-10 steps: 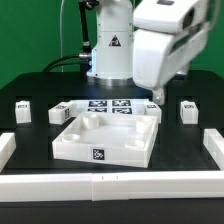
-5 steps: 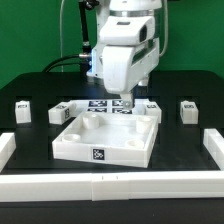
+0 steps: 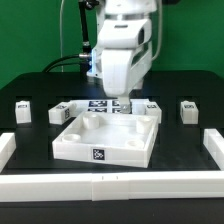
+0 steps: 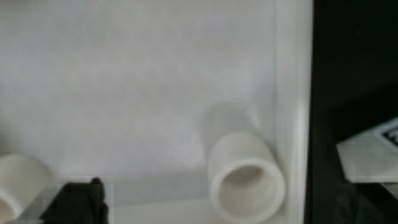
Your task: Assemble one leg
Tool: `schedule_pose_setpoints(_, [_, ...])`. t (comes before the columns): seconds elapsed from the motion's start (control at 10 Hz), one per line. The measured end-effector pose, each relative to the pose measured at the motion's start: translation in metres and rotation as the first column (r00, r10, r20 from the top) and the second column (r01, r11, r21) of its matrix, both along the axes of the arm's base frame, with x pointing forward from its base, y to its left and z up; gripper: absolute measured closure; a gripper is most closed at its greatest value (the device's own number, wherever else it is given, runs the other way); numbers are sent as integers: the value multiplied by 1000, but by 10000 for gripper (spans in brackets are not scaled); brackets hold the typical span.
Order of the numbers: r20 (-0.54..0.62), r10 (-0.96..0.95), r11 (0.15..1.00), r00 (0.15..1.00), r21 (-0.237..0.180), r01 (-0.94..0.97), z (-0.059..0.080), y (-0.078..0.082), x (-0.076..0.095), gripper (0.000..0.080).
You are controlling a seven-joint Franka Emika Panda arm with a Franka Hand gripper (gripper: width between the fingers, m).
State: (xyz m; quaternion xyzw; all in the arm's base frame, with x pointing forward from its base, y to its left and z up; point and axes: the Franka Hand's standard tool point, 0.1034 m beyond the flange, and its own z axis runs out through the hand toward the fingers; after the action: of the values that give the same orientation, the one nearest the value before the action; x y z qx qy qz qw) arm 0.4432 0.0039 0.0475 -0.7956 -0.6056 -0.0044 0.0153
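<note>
Several small white legs with black-and-white tags lie on the black table: one at the exterior view's far left (image 3: 22,110), one beside it (image 3: 62,113), one right of centre (image 3: 150,108) and one at the far right (image 3: 187,110). My gripper (image 3: 119,98) hangs low over the back edge of the large white square panel (image 3: 70,145), touching no leg. In the wrist view the gripper (image 4: 217,206) looks straight down on the panel's white surface (image 4: 143,80) and a round hollow corner post (image 4: 246,182). One dark fingertip (image 4: 80,202) shows far to the side, so the jaws stand wide apart and empty.
The marker board (image 3: 100,105) lies behind the panel, under my arm. White rails border the table at the front (image 3: 100,186), the exterior view's left (image 3: 5,148) and right (image 3: 213,146). A tagged white piece (image 4: 374,150) shows on the black table beside the panel.
My arm has swung from the exterior view's right to the centre, over the panel's back edge, and then sunk a little. The legs and panel have not moved.
</note>
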Motion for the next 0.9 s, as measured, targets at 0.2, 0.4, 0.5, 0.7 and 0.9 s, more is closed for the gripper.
schedule_pose_setpoints(0.2, [-1,15,1000,1000,10,-15,-19,-11,-11,150])
schedule_pose_setpoints(0.4, [-16,3,1000,1000,19,-3,-36,-13,-20,150])
schedule_pose_setpoints(0.5, [-23,0,1000,1000,21,0,-39,-13,-22,150])
schedule_pose_setpoints(0.7, [-22,-16,1000,1000,19,17,-37,-12,-19,150])
schedule_pose_setpoints(0.9, [-25,-17,1000,1000,20,18,-38,-12,-21,382])
